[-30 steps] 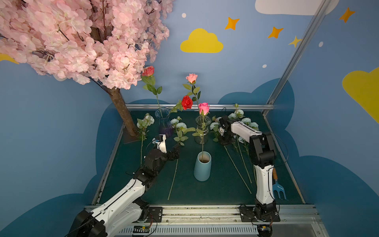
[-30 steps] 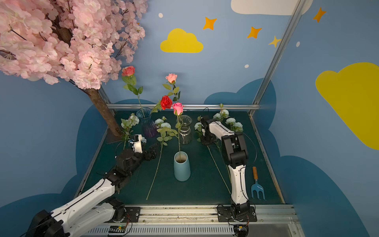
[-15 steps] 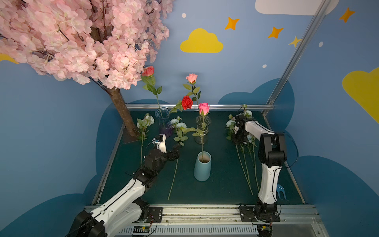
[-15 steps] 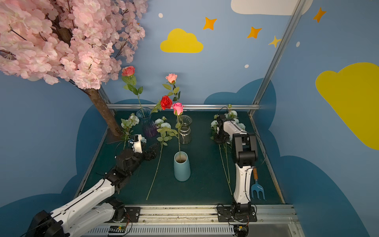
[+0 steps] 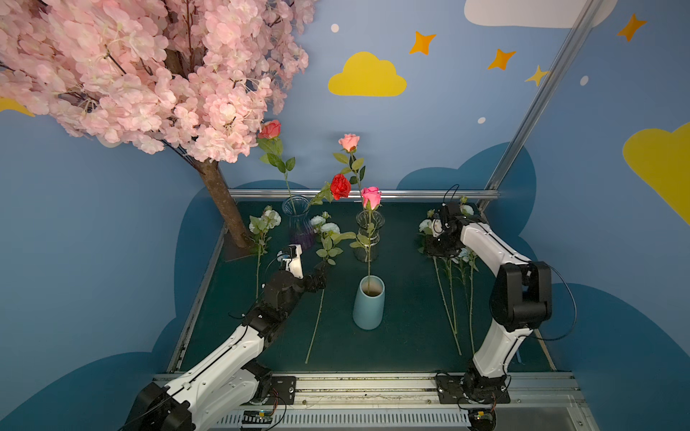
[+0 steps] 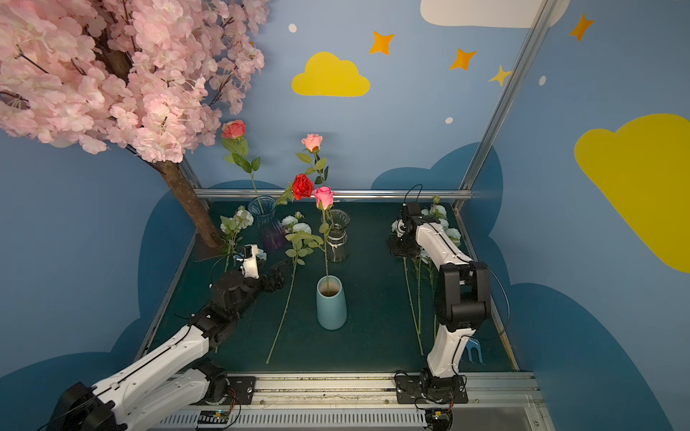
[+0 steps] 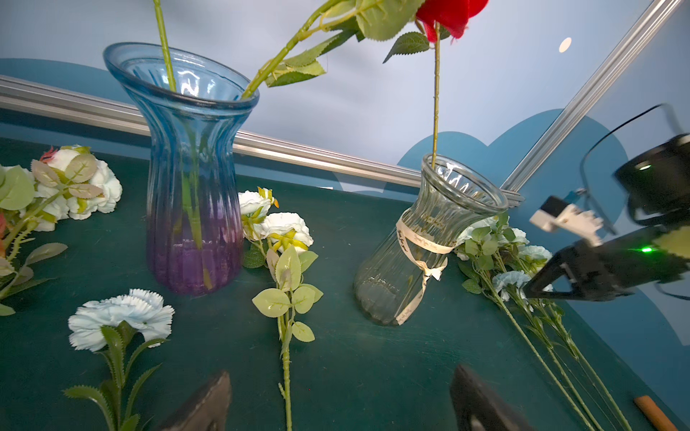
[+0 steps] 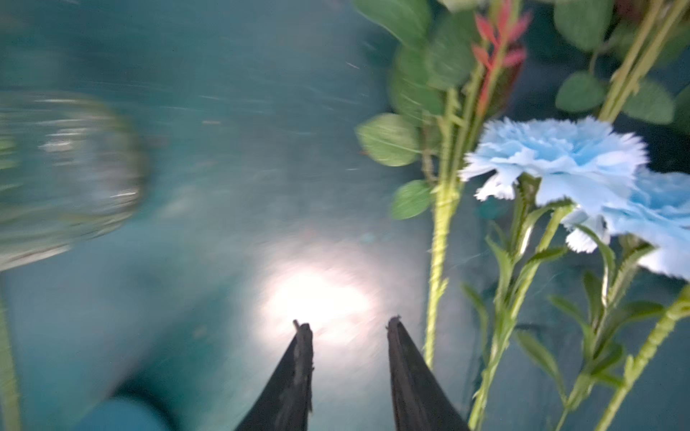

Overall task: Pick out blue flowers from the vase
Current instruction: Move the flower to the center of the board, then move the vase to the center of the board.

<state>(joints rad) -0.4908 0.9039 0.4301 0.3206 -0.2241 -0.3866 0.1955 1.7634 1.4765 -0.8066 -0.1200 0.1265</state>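
Observation:
Blue flowers lie flat on the green mat in two groups: a bunch (image 5: pixel 464 255) at the right and long stems (image 5: pixel 324 224) at the left. My right gripper (image 5: pixel 429 247) hangs low over the right bunch's blooms (image 8: pixel 552 160), open, nothing between its fingers (image 8: pixel 300 358). My left gripper (image 5: pixel 322 274) is open wide above the mat, with one stem (image 7: pixel 286 373) lying beneath its jaws, untouched. The blue-purple glass vase (image 5: pixel 297 224) holds two roses, the clear glass vase (image 7: pixel 422 246) one, and the pale blue ceramic vase (image 5: pixel 369 302) a pink rose.
The pink blossom tree's trunk (image 5: pixel 220 209) stands at the mat's back left corner. An aluminium rail (image 5: pixel 358 193) runs along the back edge. A small blue garden fork (image 6: pixel 472 352) lies behind the right arm near the front right.
My right arm swung right with a blue flower, came down over the right bunch and opened its jaws; the flower now lies there. The left arm has not moved.

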